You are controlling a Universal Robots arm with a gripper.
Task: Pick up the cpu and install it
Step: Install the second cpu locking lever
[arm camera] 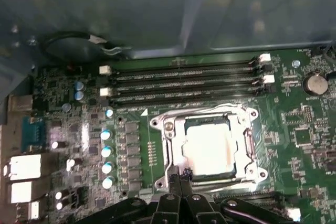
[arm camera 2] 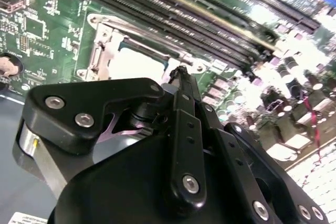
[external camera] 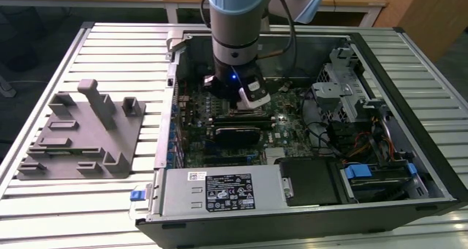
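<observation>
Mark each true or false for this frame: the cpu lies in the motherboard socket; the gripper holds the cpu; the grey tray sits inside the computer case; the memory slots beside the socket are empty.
1. The cpu lies in the socket: true.
2. The gripper holds the cpu: false; it is shut on nothing, at the socket's edge.
3. The grey tray sits inside the computer case: false; it sits outside, on the exterior view's left.
4. The memory slots are empty: true.
</observation>
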